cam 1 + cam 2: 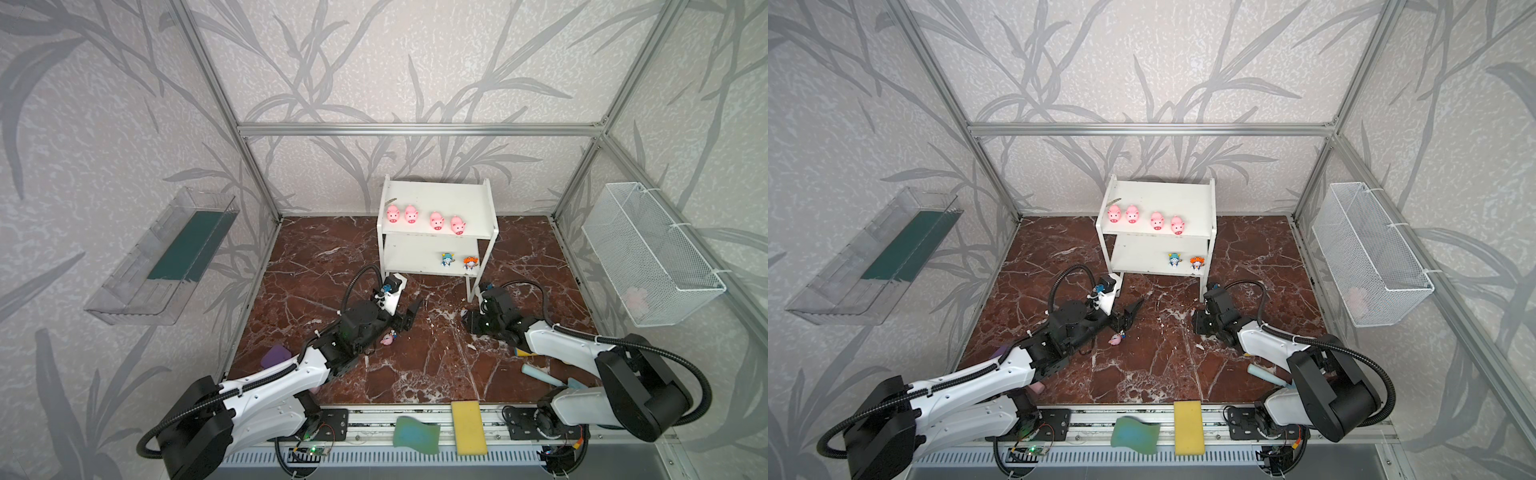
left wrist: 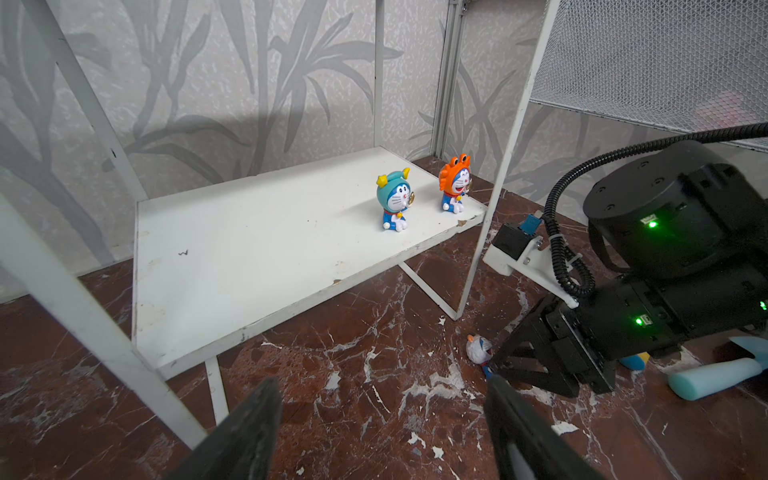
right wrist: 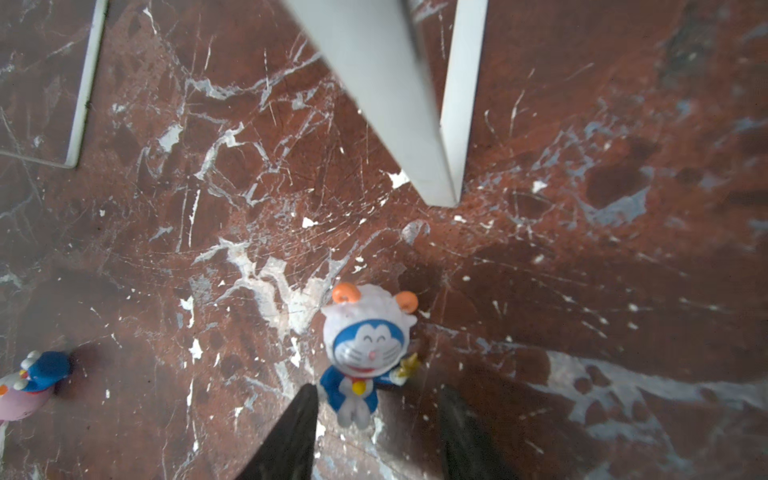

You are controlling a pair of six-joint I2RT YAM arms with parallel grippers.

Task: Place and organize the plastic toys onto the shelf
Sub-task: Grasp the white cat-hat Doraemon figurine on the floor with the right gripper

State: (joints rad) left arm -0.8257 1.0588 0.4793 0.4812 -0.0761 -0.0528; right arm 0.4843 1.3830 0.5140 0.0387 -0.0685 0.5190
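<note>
The white shelf (image 1: pixel 436 195) stands at the back of the marble floor. Several pink pigs (image 1: pixel 392 215) line its top board. A teal figurine (image 2: pixel 395 199) and an orange figurine (image 2: pixel 455 185) stand on the lower board (image 2: pixel 249 257). A white-blue figurine (image 3: pixel 368 349) lies on the floor by a shelf leg (image 3: pixel 395 104). My right gripper (image 3: pixel 379 390) hangs over it, jaws apart, one finger (image 3: pixel 299 432) close beside its legs. A pink figurine (image 1: pixel 387 340) lies on the floor just below my left gripper (image 1: pixel 411 314), which is open and holds nothing.
A yellow sponge (image 1: pixel 468 428) and a green sponge (image 1: pixel 415 436) lie on the front rail. A wire basket (image 1: pixel 648 253) hangs on the right wall, a clear tray (image 1: pixel 158 257) on the left. A purple object (image 1: pixel 275 356) and a teal handle (image 1: pixel 540 371) lie near the arms.
</note>
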